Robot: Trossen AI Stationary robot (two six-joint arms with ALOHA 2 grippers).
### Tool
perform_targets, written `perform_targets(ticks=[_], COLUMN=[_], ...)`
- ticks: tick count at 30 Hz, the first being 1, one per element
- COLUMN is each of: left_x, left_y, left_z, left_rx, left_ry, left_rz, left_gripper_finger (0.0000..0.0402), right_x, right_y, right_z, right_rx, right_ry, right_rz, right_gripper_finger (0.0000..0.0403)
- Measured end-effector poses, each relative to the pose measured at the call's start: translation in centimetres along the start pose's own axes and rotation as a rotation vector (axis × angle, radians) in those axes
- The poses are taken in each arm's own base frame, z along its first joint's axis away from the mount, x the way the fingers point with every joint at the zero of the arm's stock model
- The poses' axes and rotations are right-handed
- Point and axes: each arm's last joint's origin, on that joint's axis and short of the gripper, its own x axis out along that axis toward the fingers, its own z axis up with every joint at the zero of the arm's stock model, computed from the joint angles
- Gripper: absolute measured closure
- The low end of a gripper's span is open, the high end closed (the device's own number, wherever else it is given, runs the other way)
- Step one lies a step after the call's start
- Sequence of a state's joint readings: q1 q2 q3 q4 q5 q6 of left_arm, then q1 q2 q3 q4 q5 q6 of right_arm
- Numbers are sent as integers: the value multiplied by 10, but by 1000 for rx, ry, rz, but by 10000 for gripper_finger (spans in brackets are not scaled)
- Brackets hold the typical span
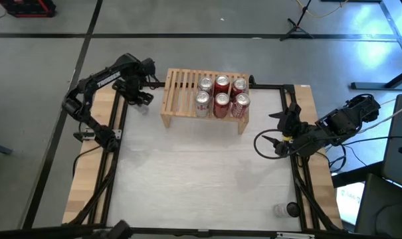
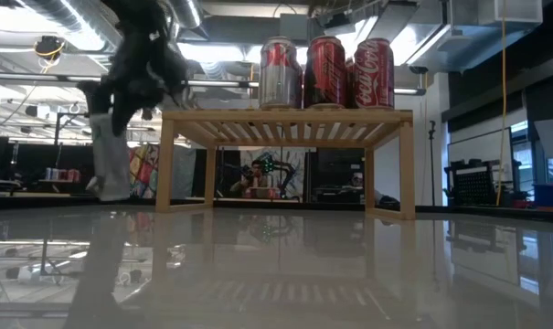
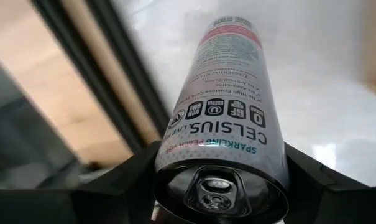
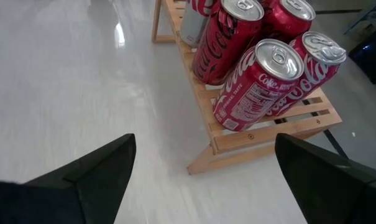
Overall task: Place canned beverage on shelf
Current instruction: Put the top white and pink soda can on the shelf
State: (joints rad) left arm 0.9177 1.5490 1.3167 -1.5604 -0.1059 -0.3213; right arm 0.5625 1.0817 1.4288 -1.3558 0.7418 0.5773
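The left tool point(image 3: 222, 186) clasps a slim can point(image 3: 228, 106) above the surface beside the shelf point(image 1: 181, 89); next, lower it onto the table, while the right tool point(image 4: 206, 180) waits open.

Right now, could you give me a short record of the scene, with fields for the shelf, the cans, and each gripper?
shelf: light-wood shelf at the table's far side, slatted top
cans on shelf: six cans grouped at its right end; left part bare
left gripper: left gripper left of the shelf, fingers either side of a white Celsius can
right gripper: right gripper open, empty, at the table's right edge, facing the shelf
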Motion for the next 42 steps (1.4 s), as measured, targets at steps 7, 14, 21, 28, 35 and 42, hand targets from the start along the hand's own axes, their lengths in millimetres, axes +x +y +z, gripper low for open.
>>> perform_targets(ticks=[7,14,21,28,35,42], left_x=[-38,-58,-60,-57,-48,-24], left_y=[-19,-32,-45,-71,-116,-168], left_z=[-66,-136,-186,-215,-232,-244], left_rx=[-20,-7,91,260,389,501], left_ry=[-114,-137,-34,-40,-96,-56], left_rz=[-262,-437,-508,-494,-482,-432], left_gripper_finger=[169,169,169,169,167,165], right_x=[1,7,19,45,94,168], right_y=[2,11,29,65,126,177], right_z=[-1,1,9,19,28,25], right_rx=[-42,-86,-55,-14,-25,-70], right_ry=[33,58,40,35,5,-92], right_rz=[48,58,70,87,151,144], right_gripper_finger=[27,27,27,27,27,27])
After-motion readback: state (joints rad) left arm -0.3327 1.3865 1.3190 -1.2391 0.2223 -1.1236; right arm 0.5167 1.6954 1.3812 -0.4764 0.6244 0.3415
